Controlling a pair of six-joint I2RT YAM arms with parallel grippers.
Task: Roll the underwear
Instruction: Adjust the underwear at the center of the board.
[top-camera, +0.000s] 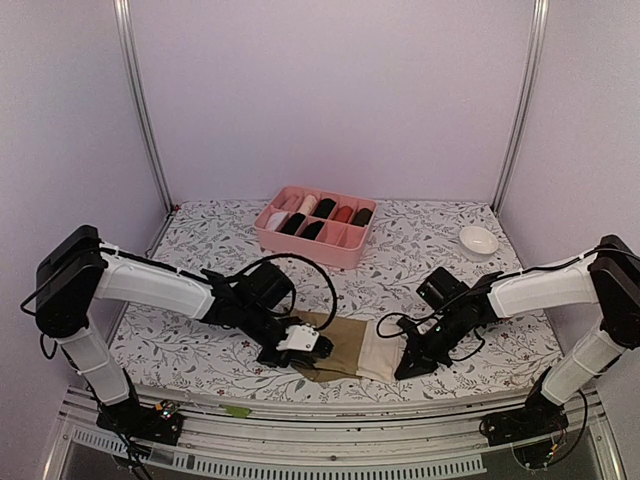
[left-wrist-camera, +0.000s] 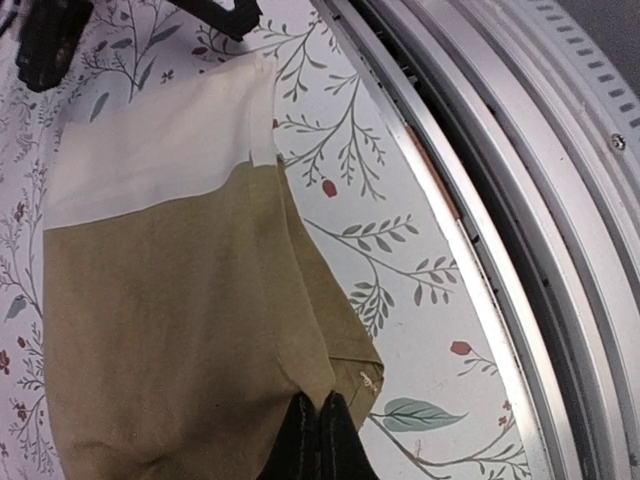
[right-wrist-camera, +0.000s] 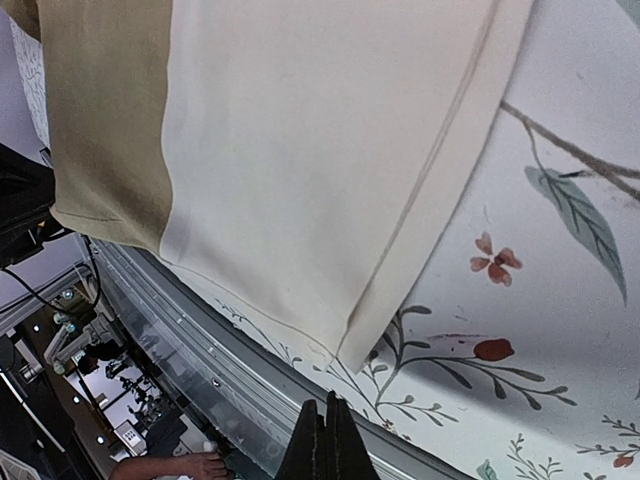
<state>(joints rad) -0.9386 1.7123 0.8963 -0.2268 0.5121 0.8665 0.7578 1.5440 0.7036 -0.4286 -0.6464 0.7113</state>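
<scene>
The olive-brown underwear (top-camera: 352, 345) with a wide cream waistband lies flat near the table's front edge, between both arms. In the left wrist view the olive cloth (left-wrist-camera: 170, 310) puckers toward my left gripper (left-wrist-camera: 320, 440), which is shut on its near hem corner. In the top view the left gripper (top-camera: 322, 349) sits at the garment's left end. My right gripper (right-wrist-camera: 325, 440) is shut and empty, a little off the cream waistband corner (right-wrist-camera: 350, 355). In the top view the right gripper (top-camera: 403, 369) is at the waistband end. No black briefs lie loose.
A pink divided box (top-camera: 300, 240) holding several rolled garments stands at the back centre. A small white bowl (top-camera: 478, 241) sits at the back right. The metal rail of the table's front edge (left-wrist-camera: 520, 200) runs close beside the underwear.
</scene>
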